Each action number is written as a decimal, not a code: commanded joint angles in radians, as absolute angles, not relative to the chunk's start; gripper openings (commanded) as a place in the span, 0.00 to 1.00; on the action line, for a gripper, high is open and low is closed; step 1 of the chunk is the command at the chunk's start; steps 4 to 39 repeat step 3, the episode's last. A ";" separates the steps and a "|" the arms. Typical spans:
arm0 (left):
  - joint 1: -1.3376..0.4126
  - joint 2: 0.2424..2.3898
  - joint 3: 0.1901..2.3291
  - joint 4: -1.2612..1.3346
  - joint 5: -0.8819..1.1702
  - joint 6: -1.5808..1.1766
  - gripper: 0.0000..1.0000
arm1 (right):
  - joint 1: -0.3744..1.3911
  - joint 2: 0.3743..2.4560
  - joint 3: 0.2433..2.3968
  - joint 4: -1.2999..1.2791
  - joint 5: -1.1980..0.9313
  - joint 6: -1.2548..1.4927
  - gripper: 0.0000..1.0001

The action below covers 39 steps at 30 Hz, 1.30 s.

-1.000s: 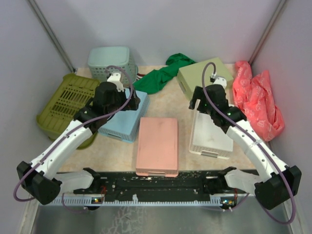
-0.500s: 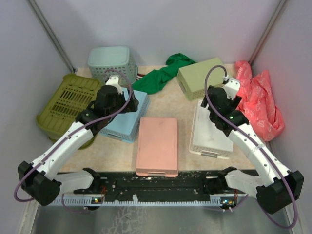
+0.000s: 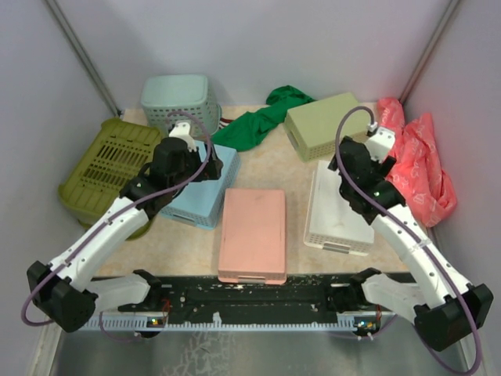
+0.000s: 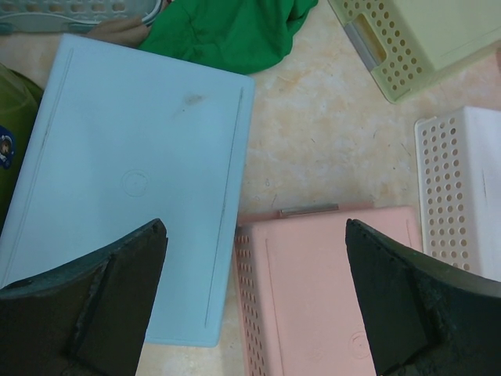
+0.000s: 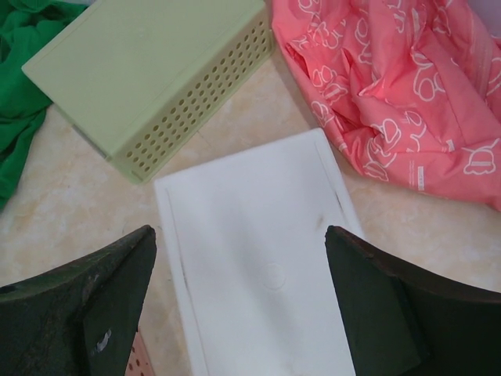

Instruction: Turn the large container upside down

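Observation:
The large container (image 3: 106, 166), a deep olive-green basket with slotted sides, sits at the far left against the wall, its slotted face showing. A sliver of it shows at the left edge of the left wrist view (image 4: 14, 106). My left gripper (image 3: 218, 166) is open and empty, hovering over a light blue overturned container (image 3: 196, 188), to the right of the olive basket and apart from it. In its wrist view the gripper (image 4: 254, 229) spans the blue and pink containers. My right gripper (image 3: 344, 176) is open and empty above a white overturned container (image 5: 258, 266), shown in its wrist view (image 5: 240, 233).
A pink tray (image 3: 253, 233) lies overturned at centre front. A teal grid-holed basket (image 3: 178, 100) stands at the back left. A pale green perforated box (image 3: 325, 124), a green cloth (image 3: 262, 119) and a pink patterned cloth (image 3: 415, 160) lie at the back and right.
My right gripper has swung to the right and drawn back from the pale green box to over the white container. My left arm has barely shifted.

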<state>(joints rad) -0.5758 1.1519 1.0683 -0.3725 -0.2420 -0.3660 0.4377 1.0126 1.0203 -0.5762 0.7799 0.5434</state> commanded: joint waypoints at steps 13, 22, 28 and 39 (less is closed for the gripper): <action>-0.574 1.128 1.050 -0.335 -0.220 -0.359 1.00 | 0.443 1.002 1.040 -0.557 0.802 0.569 0.90; -0.574 1.128 1.050 -0.335 -0.220 -0.359 1.00 | 0.443 1.002 1.040 -0.557 0.802 0.569 0.90; -0.574 1.128 1.050 -0.335 -0.220 -0.359 1.00 | 0.443 1.002 1.040 -0.557 0.802 0.569 0.90; -0.574 1.128 1.050 -0.335 -0.220 -0.359 1.00 | 0.443 1.002 1.040 -0.557 0.802 0.569 0.90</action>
